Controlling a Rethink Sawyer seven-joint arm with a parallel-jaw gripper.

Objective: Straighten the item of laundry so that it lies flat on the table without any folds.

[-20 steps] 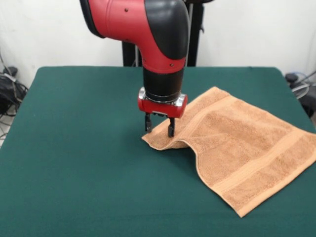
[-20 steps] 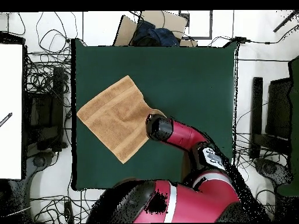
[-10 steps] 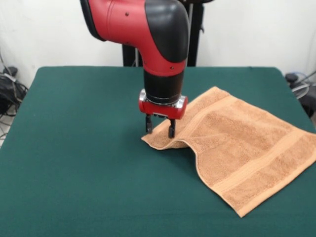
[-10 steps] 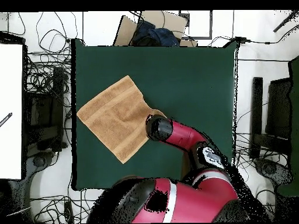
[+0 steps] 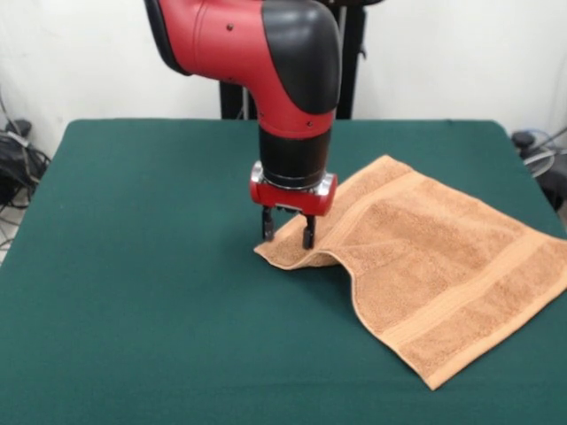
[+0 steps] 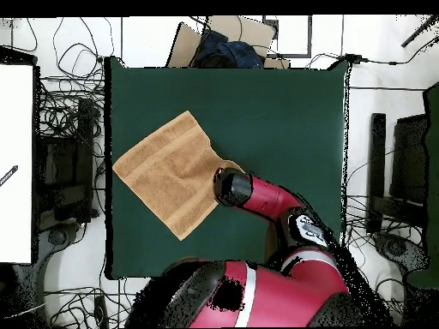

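In the front view, the dark green table (image 5: 133, 292) is seen bare across its left half. Toward the middle, the red and black arm (image 5: 266, 62) is seen coming down from above, and the gripper (image 5: 286, 233) is held upright over the leftmost corner of the peach-orange towel (image 5: 443, 266). The jaws are spread, with one dark fingertip (image 5: 267, 227) set at the corner's left edge and the other lying over the cloth. Whether the tips are pressed onto the cloth or held just above it cannot be told. Just below the gripper, the towel's corner is raised into a small hump, and its edge is curled under there, so that a shadowed fold is formed against the table. To the right of that fold, the rest of the towel is spread flat on the right half of the table, turned diagonally to the table's edges. A woven band is seen near its upper-left edge and another near its lower-right edge. The towel's right corner is cut off by the picture's right edge.

In the overhead view, the towel (image 6: 163, 176) is found on the left part of the table (image 6: 283, 111), and one of its corners is covered by the arm (image 6: 257, 195), which reaches in from the bottom.
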